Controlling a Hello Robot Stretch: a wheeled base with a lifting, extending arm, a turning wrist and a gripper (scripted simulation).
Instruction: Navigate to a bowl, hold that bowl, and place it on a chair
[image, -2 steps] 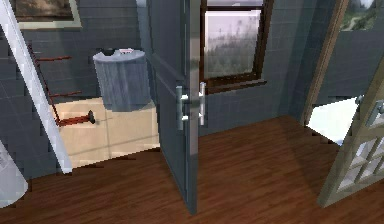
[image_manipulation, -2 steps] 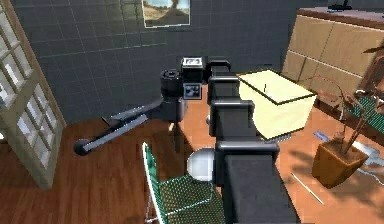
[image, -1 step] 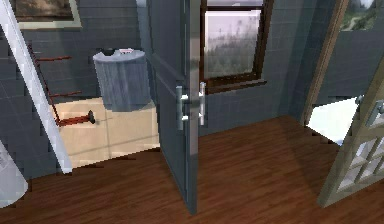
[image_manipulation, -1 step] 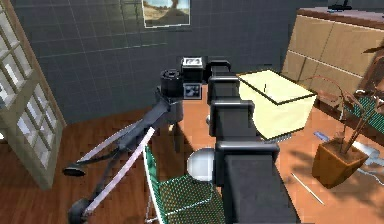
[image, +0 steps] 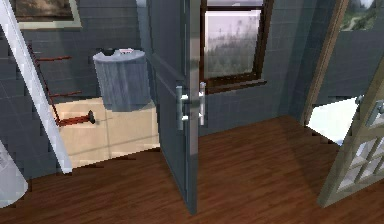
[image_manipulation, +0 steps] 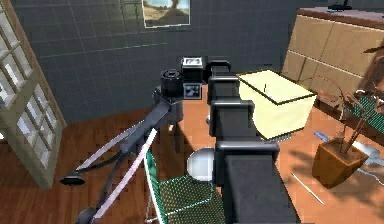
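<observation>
1. Forward view: a dark blue-grey door (image: 170, 100) stands ajar dead centre, its edge toward the robot and its handle (image: 190, 105) sticking out. Past it on the left there's a tiled room with a grey bin (image: 122, 78) and what looks like a plunger (image: 78, 120) on the floor. A brown-framed window (image: 232, 45) sits right of the door. A glass-paned door (image: 355, 155) comes in at the right edge.

2. Arm side view: the arm (image_manipulation: 235, 130) is stretched out. The claw (image_manipulation: 166, 88) is the dark tripod-looking thing at its end. I can't tell if the claw has hold of anything, or whether it's clenched or released. A green mesh chair (image_manipulation: 185, 200) is at the bottom, just beside the arm. Just left of the arm, near the chair, is a pale round thing (image_manipulation: 203, 162). It might be the bowl, but honestly it's too blobby to call. A cream boxy thing (image_manipulation: 275, 100) and a potted plant (image_manipulation: 345, 150) are on the arm's other side.

3. What could go wrong, my guess:
   - The arm is out among clutter, so any turn of the base could swing it into the cream box and knock it over.
   - Driving straight ahead risks clipping that door edge.
   - I wouldn't bet a grab on the blob either.
</observation>
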